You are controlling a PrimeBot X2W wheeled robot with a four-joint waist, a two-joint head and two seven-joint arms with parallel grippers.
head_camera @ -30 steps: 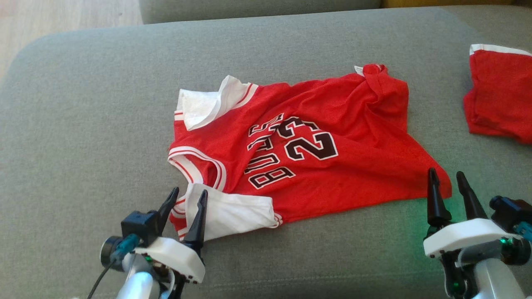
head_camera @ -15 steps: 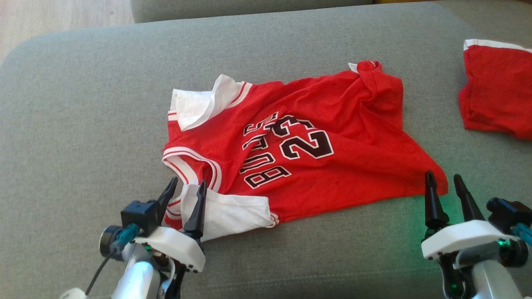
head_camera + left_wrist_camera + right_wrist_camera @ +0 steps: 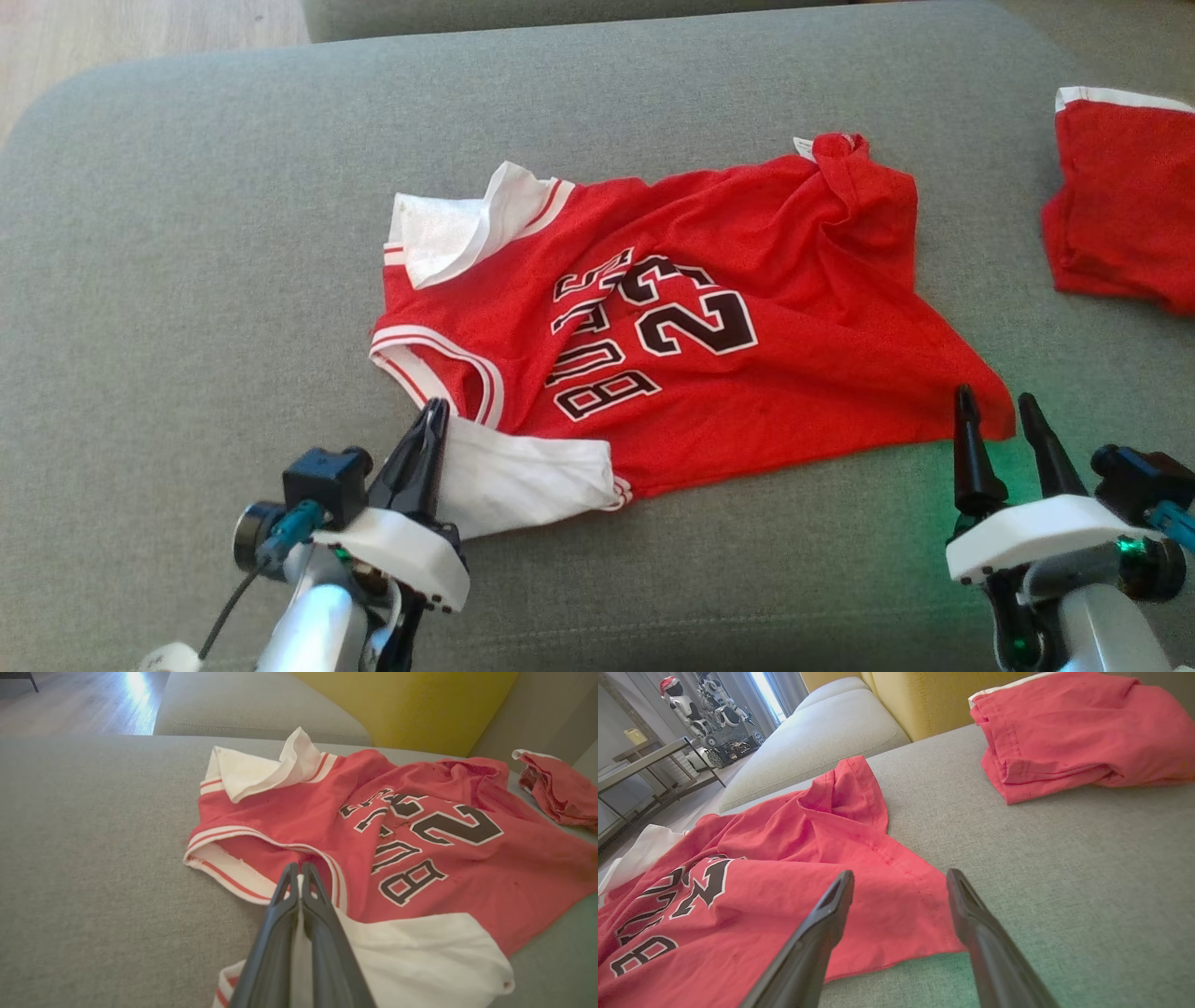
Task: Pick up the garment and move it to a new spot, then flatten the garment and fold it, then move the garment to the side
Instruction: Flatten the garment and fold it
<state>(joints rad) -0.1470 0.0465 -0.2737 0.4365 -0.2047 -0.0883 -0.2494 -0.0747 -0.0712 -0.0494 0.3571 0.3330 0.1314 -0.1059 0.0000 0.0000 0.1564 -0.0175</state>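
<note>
In the head view, a red basketball jersey [image 3: 672, 327] lies crumpled on the grey woven sofa cushion [image 3: 187, 233]. Its long axis runs across the robot, with the collar and white sleeves toward the left and the hem toward the right. The left gripper [image 3: 432, 407] sits at the near white sleeve [image 3: 523, 471], its fingers pressed together. The right gripper [image 3: 993, 397] stands at the near hem corner with its fingers spread. A second red garment [image 3: 1120, 215] lies well apart at the far right.

In the left wrist view, the two dark fingers meet with a strip of white sleeve fabric pinched between them. The striped collar edge [image 3: 224, 877] lies just beyond the tips. The cloth is thin, soft and creased.

In the right wrist view, the parted fingers hold nothing. The stitched hem corner [image 3: 924, 933] lies in the gap between them, low against the cushion, but I cannot tell whether it touches them. Closing there would likely give each arm one end of the jersey. The folded red garment sits near the yellow backrest [image 3: 915, 700].
</note>
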